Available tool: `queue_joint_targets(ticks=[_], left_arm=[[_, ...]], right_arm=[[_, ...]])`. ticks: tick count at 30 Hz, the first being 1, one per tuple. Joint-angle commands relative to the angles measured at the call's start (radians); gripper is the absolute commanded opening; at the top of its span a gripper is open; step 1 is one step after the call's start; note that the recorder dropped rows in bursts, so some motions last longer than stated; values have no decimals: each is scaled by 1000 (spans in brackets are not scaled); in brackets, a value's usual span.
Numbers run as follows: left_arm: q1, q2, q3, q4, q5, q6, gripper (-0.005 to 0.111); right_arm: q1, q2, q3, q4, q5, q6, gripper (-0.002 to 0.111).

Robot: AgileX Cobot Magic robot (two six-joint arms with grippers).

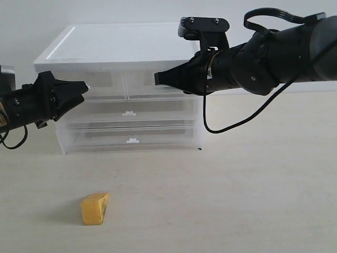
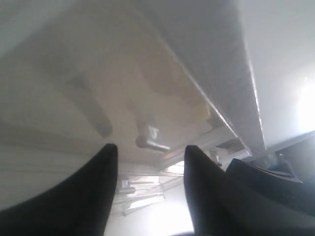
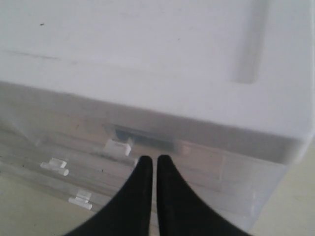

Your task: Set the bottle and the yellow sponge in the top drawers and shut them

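The left gripper [image 2: 151,147], jaws spread, faces the handle tab [image 2: 150,139] of the left top drawer [image 1: 105,81]. It should centre on the tab, then pinch and pull straight. The right gripper [image 3: 153,158], pressed together, sits at the right top drawer [image 1: 138,83]. The yellow sponge [image 1: 95,208] lies on the desk [image 1: 237,200]. The bottle is unseen; a dark blur behind the right drawer's front may be it.

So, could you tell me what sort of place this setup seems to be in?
Most likely a robotics lab test bench: a pale table against a plain white wall, with a small plastic drawer cabinet and a yellow sponge set out, and a black robot arm on each side.
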Motion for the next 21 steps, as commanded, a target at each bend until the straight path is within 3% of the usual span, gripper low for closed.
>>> queue_joint_targets(ticks=[1,15,18,21], left_arm=[[1,56,-43,-20,-103,-8,40],[25,72,-78,-37,-107,8,40],[30,72,-78,-35,-107,8,32],[30,72,-78,-22,-107,42,13]], right_arm=[[1,-9,-6,-3,-3,-21,0],[1,-9,-6,-3,-10,-58,0],[1,-9,-6,-3,-8,-58,0],[1,-9,-6,-3,-8,-58,0]])
